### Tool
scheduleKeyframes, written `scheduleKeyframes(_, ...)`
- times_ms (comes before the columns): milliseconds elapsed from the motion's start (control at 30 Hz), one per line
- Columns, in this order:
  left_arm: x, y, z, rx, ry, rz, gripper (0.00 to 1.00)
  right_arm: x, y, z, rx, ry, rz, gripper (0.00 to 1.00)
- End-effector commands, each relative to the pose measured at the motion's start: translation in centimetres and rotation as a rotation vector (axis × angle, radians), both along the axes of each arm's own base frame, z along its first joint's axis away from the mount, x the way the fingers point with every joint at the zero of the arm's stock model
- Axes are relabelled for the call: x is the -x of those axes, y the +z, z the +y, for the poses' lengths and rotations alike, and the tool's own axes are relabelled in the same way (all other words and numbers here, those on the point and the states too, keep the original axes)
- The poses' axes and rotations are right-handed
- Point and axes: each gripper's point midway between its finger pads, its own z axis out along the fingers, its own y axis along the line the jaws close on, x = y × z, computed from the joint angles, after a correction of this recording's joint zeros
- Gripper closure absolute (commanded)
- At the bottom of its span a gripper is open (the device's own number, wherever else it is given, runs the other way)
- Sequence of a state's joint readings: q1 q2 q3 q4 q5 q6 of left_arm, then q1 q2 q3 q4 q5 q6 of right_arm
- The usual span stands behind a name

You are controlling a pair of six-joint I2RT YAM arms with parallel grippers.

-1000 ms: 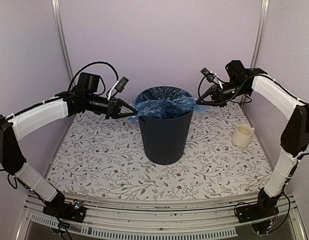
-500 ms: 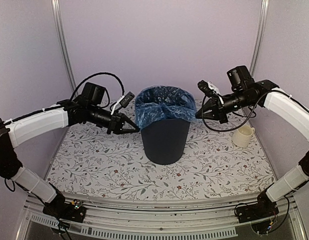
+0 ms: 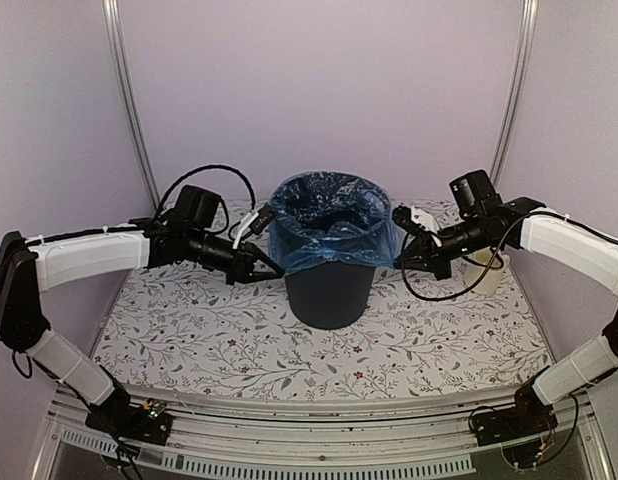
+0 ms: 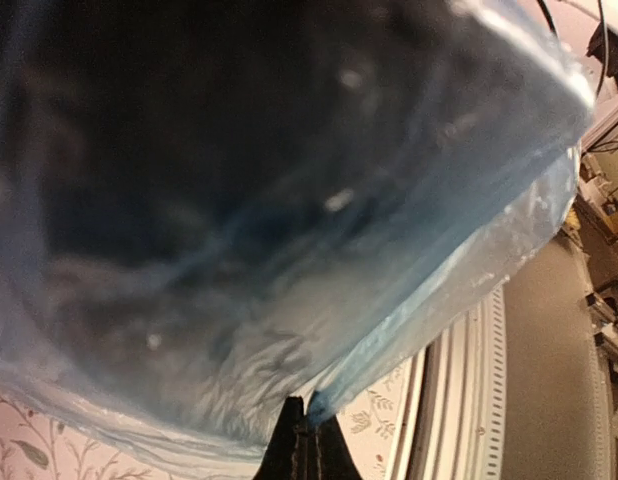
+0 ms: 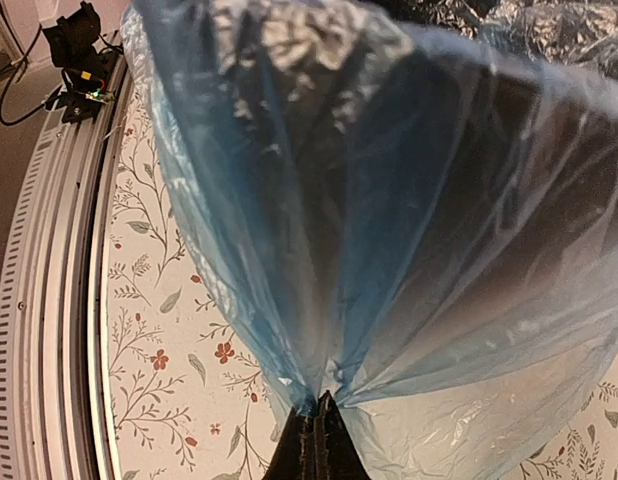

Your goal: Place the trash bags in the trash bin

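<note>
The dark navy trash bin [image 3: 329, 290] stands upright mid-table. The light-blue trash bag [image 3: 331, 225] lines it, its edge folded over the rim and drawn down the outside on both sides. My left gripper [image 3: 278, 272] is shut on the bag's left edge beside the bin wall; the left wrist view shows the pinched film [image 4: 389, 350] at the fingertips [image 4: 292, 420]. My right gripper [image 3: 396, 263] is shut on the bag's right edge; the right wrist view shows the bag [image 5: 389, 220] gathered into the fingertips [image 5: 311, 425].
A small cream mug [image 3: 486, 272] stands right of the bin, partly behind my right arm. The floral tablecloth [image 3: 189, 330] covers the table. Purple walls close in the back and sides. The metal rail [image 3: 319, 420] runs along the near edge.
Both grippers have moved down and toward the near edge along the bin's sides, pulling the bag's edge from rim height down over the outside of the rim.
</note>
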State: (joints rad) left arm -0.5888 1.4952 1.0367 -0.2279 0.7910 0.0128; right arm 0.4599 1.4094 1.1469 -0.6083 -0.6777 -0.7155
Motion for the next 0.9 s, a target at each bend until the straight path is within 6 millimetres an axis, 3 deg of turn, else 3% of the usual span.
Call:
scheduleKeyframes(0, -2.1, -1.0, 0.0, -0.021, 0.096, -0.093, 1.0, -1.3, 0.2, 0.1, -0.019, -0.038, -0.083, 0.98)
scheduleKeyframes(300, -3.3, -2.9, 2.5, -0.155, 0.232, -0.137, 1.0, -2.0, -1.2, 0.1, -0.02, -0.077, -0.082, 0.98)
scheduleKeyframes(500, -1.8, -1.5, 3.4, -0.162, 0.198, -0.18, 0.68, -1.6, -1.7, -0.6, 0.006, -0.101, -0.073, 0.96)
scheduleKeyframes(600, -0.4, -0.1, 3.9, -0.135, 0.167, -0.209, 0.58, -0.1, -1.5, -1.2, 0.032, -0.083, -0.039, 0.83)
scheduleKeyframes(733, 0.9, 2.1, 4.9, -0.128, 0.162, -0.264, 0.52, 2.4, -0.3, -1.8, 0.035, -0.026, -0.02, 0.53)
scheduleKeyframes(867, -0.3, 5.1, 6.6, -0.08, 0.273, -0.363, 0.42, 3.6, 0.4, -2.2, 0.034, -0.008, -0.004, 0.49)
